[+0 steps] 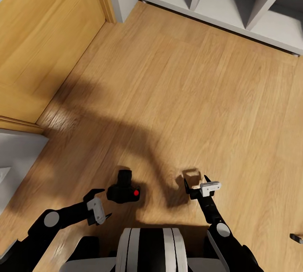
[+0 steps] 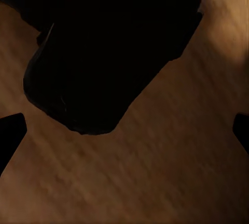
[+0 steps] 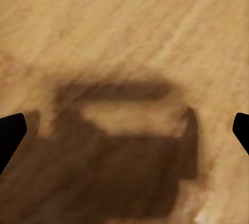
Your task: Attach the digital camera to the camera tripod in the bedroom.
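Digital camera (image 1: 124, 190) on wood floor (image 1: 181, 95); left hand (image 1: 101, 204) beside it, right hand (image 1: 197, 185) near, both spread wide.

Black digital camera (image 1: 123, 190), red button (image 1: 136, 193)

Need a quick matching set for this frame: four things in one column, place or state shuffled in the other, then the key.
1. small black digital camera with red button
2. left gripper
3. right gripper
4. white cube shelf

A. open over bare floor, casting a shadow
B. along the far wall
C. on the wood floor between the grippers
D. open, just beside the camera

Pairs: 1-C, 2-D, 3-A, 4-B
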### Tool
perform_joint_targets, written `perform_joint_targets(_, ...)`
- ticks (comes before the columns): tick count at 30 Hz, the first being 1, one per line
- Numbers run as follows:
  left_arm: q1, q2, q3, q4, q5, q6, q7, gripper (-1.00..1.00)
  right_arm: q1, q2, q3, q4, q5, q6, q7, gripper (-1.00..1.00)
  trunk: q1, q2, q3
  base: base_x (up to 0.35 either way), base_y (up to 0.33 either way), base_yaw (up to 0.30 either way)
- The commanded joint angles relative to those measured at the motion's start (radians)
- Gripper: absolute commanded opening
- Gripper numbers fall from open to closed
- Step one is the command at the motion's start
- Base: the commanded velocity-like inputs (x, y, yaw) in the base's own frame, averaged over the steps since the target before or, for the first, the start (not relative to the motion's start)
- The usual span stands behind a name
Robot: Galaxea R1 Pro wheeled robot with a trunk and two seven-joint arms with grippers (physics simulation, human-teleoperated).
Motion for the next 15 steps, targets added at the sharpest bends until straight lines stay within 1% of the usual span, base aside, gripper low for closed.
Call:
perform_joint_targets(1,0.0,0.0,-0.001,-0.002,-0.003,0.004,-0.002,1.0,0.0,-0.001,0.003,0.0,0.004,-0.002,-0.005,1.0,0.0,0.0,0.0,0.0,0.0,0.0)
perform_joint_targets(3,0.0,0.0,-0.001,-0.001,-0.003,0.003,-0.002,1.0,0.0,-0.001,0.003,0.0,0.004,-0.002,-0.005,1.0,0.0,0.0,0.0,0.0,0.0,0.0)
perform_joint_targets(6,0.0,-0.003,0.003,0.04,-0.003,-0.002,0.0,1.0,0.0,-0.001,0.034,-0.002,0.005,-0.004,-0.005,1.0,0.0,0.0,0.0,0.0,0.0,0.0)
perform_joint_targets(8,0.0,-0.005,0.004,0.049,-0.003,-0.002,0.001,1.0,0.0,-0.001,0.044,-0.004,0.006,-0.004,-0.005,1.0,0.0,0.0,0.0,0.0,0.0,0.0)
perform_joint_targets(9,0.0,-0.007,0.005,0.065,-0.003,-0.003,0.005,1.0,0.0,-0.001,0.056,-0.008,0.006,-0.005,-0.006,1.0,0.0,0.0,0.0,0.0,0.0,0.0)
perform_joint_targets(15,-0.003,-0.011,0.006,0.086,-0.003,-0.004,0.034,1.0,0.0,-0.001,0.062,-0.026,0.006,-0.02,-0.006,1.0,0.0,0.0,0.0,0.0,0.0,0.0)
